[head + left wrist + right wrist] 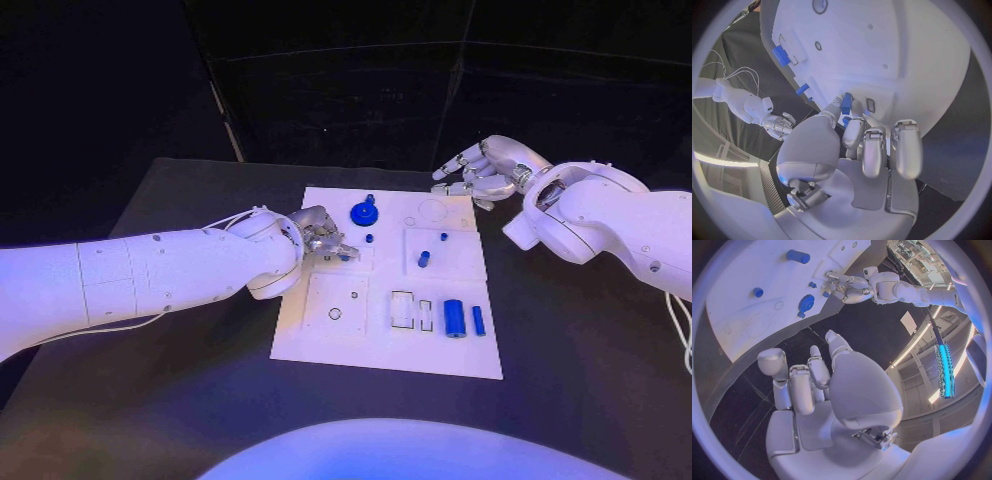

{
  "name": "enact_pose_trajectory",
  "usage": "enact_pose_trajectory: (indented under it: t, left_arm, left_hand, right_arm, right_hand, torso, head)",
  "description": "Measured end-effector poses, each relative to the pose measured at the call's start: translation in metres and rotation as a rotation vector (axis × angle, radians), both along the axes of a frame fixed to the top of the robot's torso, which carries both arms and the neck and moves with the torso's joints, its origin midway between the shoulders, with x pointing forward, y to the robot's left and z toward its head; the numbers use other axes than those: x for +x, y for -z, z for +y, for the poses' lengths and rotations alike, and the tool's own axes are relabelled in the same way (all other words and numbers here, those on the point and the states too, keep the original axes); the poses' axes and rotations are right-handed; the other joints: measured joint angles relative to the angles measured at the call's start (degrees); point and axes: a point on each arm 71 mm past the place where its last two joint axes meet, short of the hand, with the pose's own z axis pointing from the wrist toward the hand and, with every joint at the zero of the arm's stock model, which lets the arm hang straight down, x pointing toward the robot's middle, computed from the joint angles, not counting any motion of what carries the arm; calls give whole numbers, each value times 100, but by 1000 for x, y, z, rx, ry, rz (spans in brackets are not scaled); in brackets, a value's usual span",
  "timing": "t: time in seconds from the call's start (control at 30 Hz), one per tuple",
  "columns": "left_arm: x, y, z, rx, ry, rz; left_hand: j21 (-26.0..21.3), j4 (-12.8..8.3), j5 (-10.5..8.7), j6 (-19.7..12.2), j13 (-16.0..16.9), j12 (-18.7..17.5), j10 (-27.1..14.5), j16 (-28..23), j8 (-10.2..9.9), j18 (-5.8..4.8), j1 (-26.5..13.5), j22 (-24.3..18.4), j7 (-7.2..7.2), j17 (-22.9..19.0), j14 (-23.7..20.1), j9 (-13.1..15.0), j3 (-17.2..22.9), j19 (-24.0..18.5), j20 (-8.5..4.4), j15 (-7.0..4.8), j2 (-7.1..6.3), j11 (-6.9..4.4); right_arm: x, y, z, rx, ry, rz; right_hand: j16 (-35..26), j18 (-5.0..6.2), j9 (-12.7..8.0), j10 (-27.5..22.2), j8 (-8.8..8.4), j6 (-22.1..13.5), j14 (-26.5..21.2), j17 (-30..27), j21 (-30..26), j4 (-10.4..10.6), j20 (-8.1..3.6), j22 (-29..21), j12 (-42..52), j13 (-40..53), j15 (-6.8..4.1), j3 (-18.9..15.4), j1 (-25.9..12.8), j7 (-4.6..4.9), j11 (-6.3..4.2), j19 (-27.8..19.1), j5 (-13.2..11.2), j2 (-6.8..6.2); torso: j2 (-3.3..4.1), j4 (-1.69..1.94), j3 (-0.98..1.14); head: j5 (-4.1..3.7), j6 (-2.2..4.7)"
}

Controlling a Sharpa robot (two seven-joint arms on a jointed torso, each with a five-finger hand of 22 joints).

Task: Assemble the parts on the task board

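The white task board (325,345) lies in the middle of the black table. My left hand (323,238) is over the board's left half, and its thumb and a finger pinch a small blue part (846,103) close to the board's surface. A blue round knob (365,212) stands just beyond that hand, with a small blue peg (369,238) beside it. My right hand (482,170) hovers past the board's far right corner, fingers loosely bent and apart, holding nothing. The board (736,285) lies in front of its palm.
A short blue cylinder (424,259) and a tiny peg (443,237) sit on the board's right half. Nearer me lie a large blue cylinder (454,318), a slim blue piece (479,320) and pale blocks (405,310). Bare black table (173,380) surrounds the board.
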Motion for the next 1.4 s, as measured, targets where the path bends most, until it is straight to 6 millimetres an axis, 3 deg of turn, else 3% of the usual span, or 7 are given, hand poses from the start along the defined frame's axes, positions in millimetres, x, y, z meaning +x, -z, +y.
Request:
enact_pose_trajectory:
  t: [0.3, 1.13, 1.4]
  left_arm:
    - [1, 1, 2, 4, -4, 2]
    - [1, 1, 1, 5, -5, 1]
    - [2, 1, 0, 4, -4, 0]
  left_hand:
    - [0, 155, 1, 56, -7, 0, -3, 0, 56, 0, -247, 0, -56, 0, 0, 17, -186, 0, 0, 0, -102, -2]
    - [-1, 393, 1, 38, -6, 22, -3, 0, 100, 0, -540, 0, -39, 0, 0, 58, -455, 0, 0, 0, -87, -2]
    - [-1, 470, 0, 38, -6, 22, -3, 0, 100, 0, -603, 0, -39, 0, -21, 67, -564, 0, 0, -21, -150, -2]
  right_arm:
    - [0, 0, 0, 1, -2, -1]
    - [0, 0, 1, 2, -4, -2]
    - [0, 0, 1, 2, -4, -2]
  right_hand:
    - [0, 0, 0, 0, 0, 0, 0, 0, 0, 18, 0, 0, 0, 0, 0, -18, -32, 0, 0, 0, 0, -32]
    - [0, 0, 0, 0, 0, 0, 0, 3, 0, 18, 0, 1, 0, 1, 0, -18, -32, 0, 0, 1, 0, -32]
    - [0, 0, 0, 0, 0, 0, 0, 3, 0, 26, 0, 1, 0, 2, 0, -26, -32, 0, 0, 0, 0, -32]
  torso:
    - [2, -3, -1]
    - [0, 0, -3]
    - [1, -1, -2]
  head:
    - [-2, -4]
    - [-15, 8]
    - [-17, -1]
